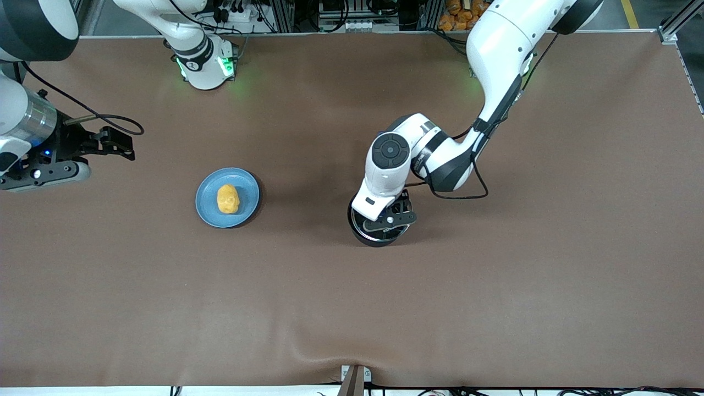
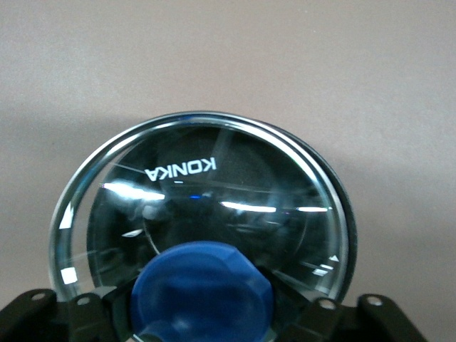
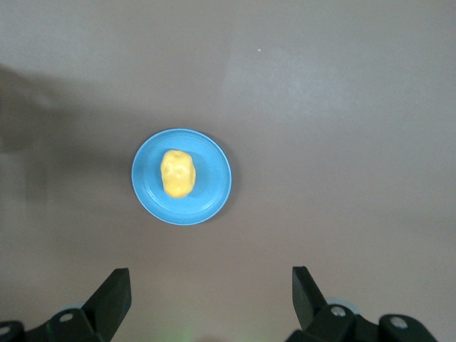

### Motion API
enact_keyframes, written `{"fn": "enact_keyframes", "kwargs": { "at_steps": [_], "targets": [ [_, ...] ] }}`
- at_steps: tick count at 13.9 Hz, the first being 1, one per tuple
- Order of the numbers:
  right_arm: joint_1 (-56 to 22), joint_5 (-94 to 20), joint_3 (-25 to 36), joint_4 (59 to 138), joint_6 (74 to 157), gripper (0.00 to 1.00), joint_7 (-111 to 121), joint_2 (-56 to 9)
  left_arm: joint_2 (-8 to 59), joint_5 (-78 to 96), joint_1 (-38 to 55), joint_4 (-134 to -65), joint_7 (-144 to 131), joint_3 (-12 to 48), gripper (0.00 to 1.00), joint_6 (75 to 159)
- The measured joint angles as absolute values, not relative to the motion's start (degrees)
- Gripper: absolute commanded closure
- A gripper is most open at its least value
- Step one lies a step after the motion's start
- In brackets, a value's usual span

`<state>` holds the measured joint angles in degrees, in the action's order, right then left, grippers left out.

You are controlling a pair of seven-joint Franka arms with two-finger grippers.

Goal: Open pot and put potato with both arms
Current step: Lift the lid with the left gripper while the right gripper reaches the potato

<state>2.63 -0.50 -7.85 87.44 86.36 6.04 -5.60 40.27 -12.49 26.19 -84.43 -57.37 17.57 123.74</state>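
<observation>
The black pot (image 1: 358, 233) stands mid-table with its clear glass lid (image 1: 379, 232) on it; its long blue handle is hidden under the left arm. My left gripper (image 1: 392, 215) is down on the lid. In the left wrist view its fingers close on the lid's blue knob (image 2: 201, 288), the glass lid (image 2: 199, 192) takes up the lower middle of the view, and the pot's rim (image 2: 345, 214) shows at the edge. The yellow-orange potato (image 1: 227, 199) lies on a light-blue plate (image 1: 246, 190) toward the right arm's end. My right gripper (image 1: 118, 144) is open and empty, up in the air. Its wrist view shows the potato (image 3: 177, 172) on the plate (image 3: 214, 182).
The brown table cover has a ridge at its edge nearest the front camera (image 1: 355, 357). The right arm's base (image 1: 206, 66) stands at the edge farthest from the front camera.
</observation>
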Motion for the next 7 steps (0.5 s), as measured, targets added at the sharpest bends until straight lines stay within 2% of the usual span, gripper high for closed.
{"fn": "enact_keyframes", "kwargs": {
  "at_steps": [3, 7],
  "targets": [
    [2.5, -1.9, -7.9, 87.5, 86.8, 0.00, 4.7, -5.8, 39.7, -12.5, 25.9, -83.3, -58.2, 17.6, 0.81, 123.7],
    [0.8, -2.5, -8.1, 87.5, 85.4, 0.00, -2.5, -6.0, 35.1, -12.5, 22.2, -82.6, -58.3, 17.6, 0.81, 120.8]
  ]
}}
